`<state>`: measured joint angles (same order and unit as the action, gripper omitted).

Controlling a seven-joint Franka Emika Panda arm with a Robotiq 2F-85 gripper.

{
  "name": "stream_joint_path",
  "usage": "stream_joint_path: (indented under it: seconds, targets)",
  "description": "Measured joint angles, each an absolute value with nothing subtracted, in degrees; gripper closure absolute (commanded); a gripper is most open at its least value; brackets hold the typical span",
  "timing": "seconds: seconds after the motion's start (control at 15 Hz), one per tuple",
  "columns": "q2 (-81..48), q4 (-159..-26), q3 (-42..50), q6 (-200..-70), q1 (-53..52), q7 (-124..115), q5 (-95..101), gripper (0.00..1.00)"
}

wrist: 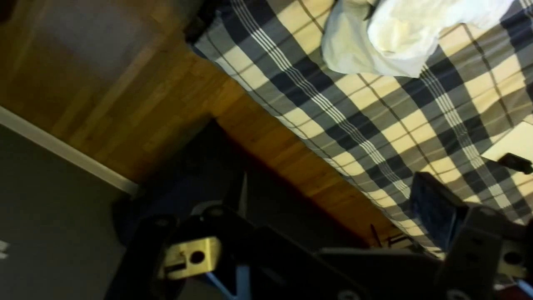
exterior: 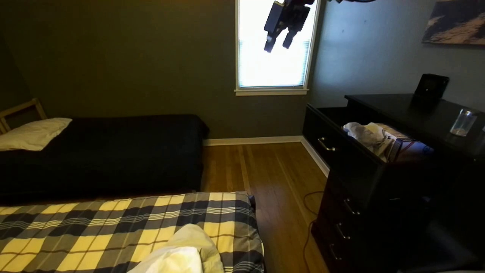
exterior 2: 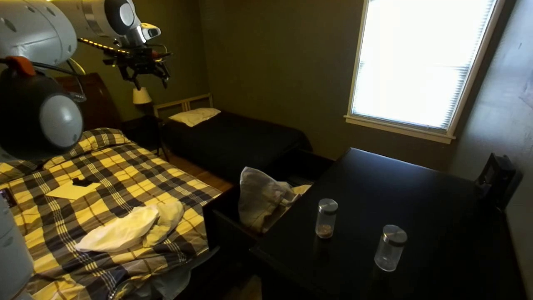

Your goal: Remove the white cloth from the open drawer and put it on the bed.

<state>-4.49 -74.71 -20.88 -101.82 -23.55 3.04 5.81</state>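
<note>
A white cloth lies crumpled on the plaid bed. It also shows in an exterior view and at the top of the wrist view. Another whitish cloth is bunched in the open top drawer of the black dresser, partly above its edge. It also shows in an exterior view. My gripper is open and empty, raised high and apart from both cloths. Its fingers stand wide apart in the wrist view and point down in an exterior view.
Two glass jars and a black framed object stand on the dresser top. A paper with a small black object lies on the plaid bed. A dark bed stands by the wall. A boxy item is in the drawer.
</note>
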Motion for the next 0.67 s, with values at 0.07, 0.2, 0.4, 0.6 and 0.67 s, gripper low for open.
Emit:
stream_joint_path:
  seconds: [0.07, 0.2, 0.4, 0.6, 0.67]
  targets:
    - [-2.7, -74.8, -19.9, -100.0, -22.7, 2.4, 6.6, 0.0]
    - [0.5, -75.4, -17.4, -96.8, -20.5, 1.2, 6.8, 0.0]
    - [4.3, -77.1, -13.7, -91.3, -17.2, -0.5, 5.4, 0.0]
    - [5.8, -78.3, -12.0, -89.7, -15.8, -0.9, 4.0, 0.0]
    - [5.7, -78.2, -12.1, -89.7, -15.8, -0.9, 4.1, 0.0]
